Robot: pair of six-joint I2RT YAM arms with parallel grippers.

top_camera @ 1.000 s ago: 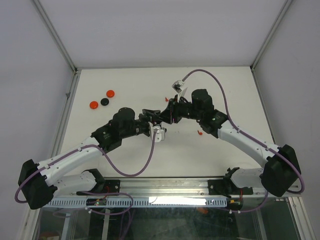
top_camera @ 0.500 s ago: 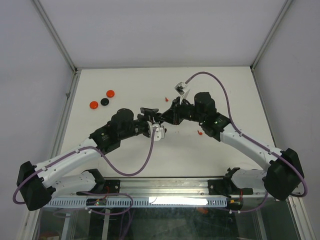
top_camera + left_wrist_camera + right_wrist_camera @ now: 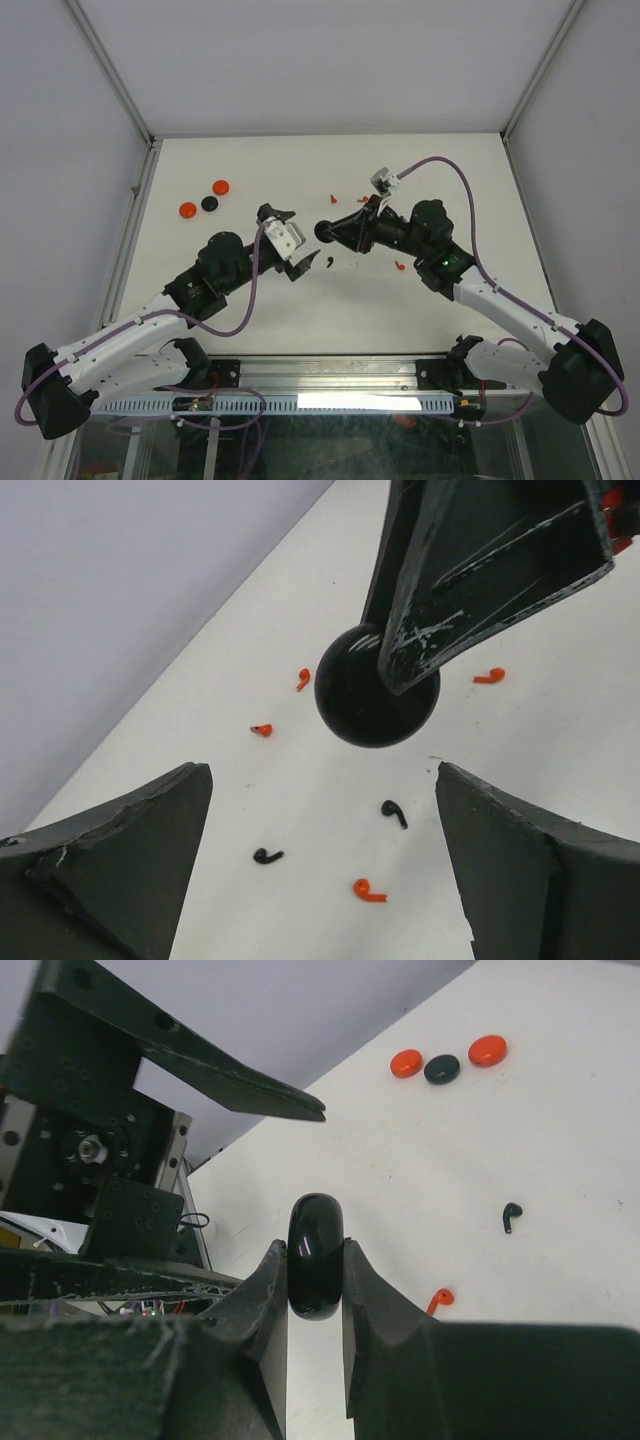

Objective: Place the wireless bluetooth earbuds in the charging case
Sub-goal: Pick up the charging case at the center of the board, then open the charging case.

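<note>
1. Two tools meet over the middle of the desk (image 3: 460, 180). The left tool (image 3: 322, 775) is spread wide, with nothing between its fingers.
2. The right tool (image 3: 315, 1252) is pressed together on a round black case (image 3: 315, 1222), pinching it on edge by its two flat faces.
3. That case sits just ahead of the left tool's open gap, apart from both of its fingers.
4. The earbuds lie loose on the desk under the tools.
   - One black earbud (image 3: 394, 812) and another black earbud (image 3: 266, 856) lie below the left tool's gap, with a red earbud (image 3: 368, 890) near them.
   - Two more red earbuds (image 3: 262, 730) (image 3: 303, 678) lie beyond the case.
   - A last red earbud (image 3: 489, 676) lies on the far side of the right tool.
5. Well ahead of the right tool's tips, a red disc (image 3: 406, 1062), a black disc (image 3: 441, 1068) and a second red disc (image 3: 487, 1049) lie close together on the desk.
</note>
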